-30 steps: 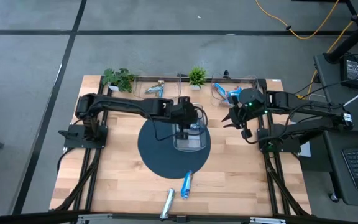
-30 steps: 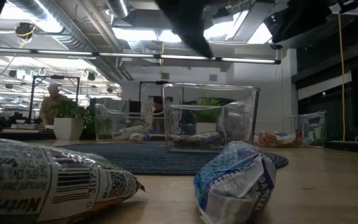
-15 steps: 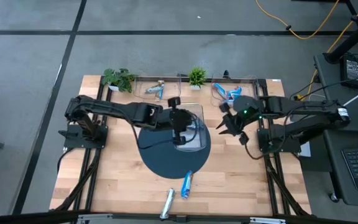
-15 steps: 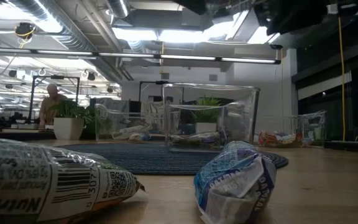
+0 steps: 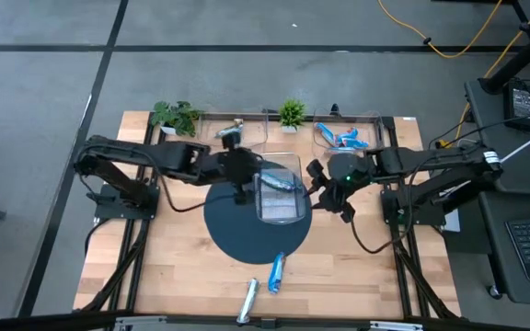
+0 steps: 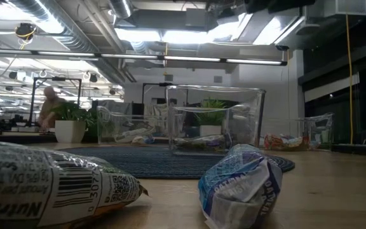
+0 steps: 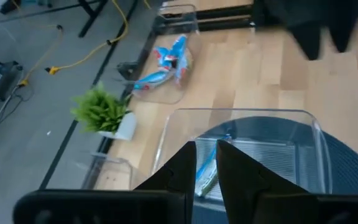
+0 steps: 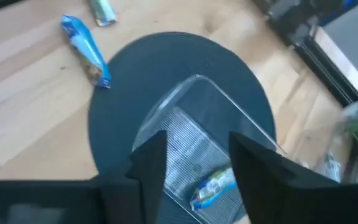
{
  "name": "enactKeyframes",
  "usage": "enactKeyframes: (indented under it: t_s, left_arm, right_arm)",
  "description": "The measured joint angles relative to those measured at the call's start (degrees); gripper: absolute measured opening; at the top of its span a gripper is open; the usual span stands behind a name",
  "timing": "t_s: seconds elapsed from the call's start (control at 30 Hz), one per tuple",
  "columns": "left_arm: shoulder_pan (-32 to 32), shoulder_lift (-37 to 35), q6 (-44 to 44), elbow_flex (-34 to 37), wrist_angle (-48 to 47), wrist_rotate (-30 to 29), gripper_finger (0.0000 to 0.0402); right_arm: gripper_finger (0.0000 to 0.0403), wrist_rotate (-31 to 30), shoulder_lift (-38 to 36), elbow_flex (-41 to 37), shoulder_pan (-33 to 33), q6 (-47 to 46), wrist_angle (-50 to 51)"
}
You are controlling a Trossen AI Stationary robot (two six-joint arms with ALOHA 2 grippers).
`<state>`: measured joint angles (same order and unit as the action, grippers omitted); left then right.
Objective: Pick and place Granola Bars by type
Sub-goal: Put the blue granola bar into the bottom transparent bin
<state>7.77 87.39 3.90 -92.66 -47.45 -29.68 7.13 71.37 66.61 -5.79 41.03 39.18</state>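
left pincer (nearly closed), right pincer spread

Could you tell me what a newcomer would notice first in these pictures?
Probably the clear bin standing on the round dark mat at the table's middle, with a blue bar lying inside it. The left gripper and the right gripper flank the bin on either side. Near the front edge, a blue bar and a silvery bar lie loose on the wood.
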Motion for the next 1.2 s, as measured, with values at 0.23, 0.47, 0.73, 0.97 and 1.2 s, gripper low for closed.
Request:
enactKeyframes:
  t_s: [0.23, 0.47, 0.73, 0.97, 1.2]
  left_arm:
    - [0.1, -8.6, 0.4, 6.7, 4.0, -0.8, 0.0047]
    - [0.1, -13.9, -1.3, 12.1, 9.4, 0.7, 0.0046]
    - [0.1, -14.6, -5.2, 13.1, 9.6, 5.2, 0.0044]
    - [0.1, -14.6, -6.2, 13.1, 9.5, 5.7, 0.0043]
    - [0.6, -14.8, -6.2, 13.1, 9.4, 8.1, 0.0042]
  right_arm:
    - [0.0257, -0.2, 4.2, 5.6, -6.4, 1.6, 4.2]
    - [0.0276, -3.0, 9.3, 5.9, -13.2, 1.4, 4.0]
    - [0.0273, -2.7, 19.3, 5.9, -15.8, 0.1, -0.4]
    - [0.0273, -1.6, 27.9, 5.9, -15.9, 1.5, -4.2]
    - [0.0273, -1.3, 33.4, 5.9, -15.8, 1.5, -10.5]
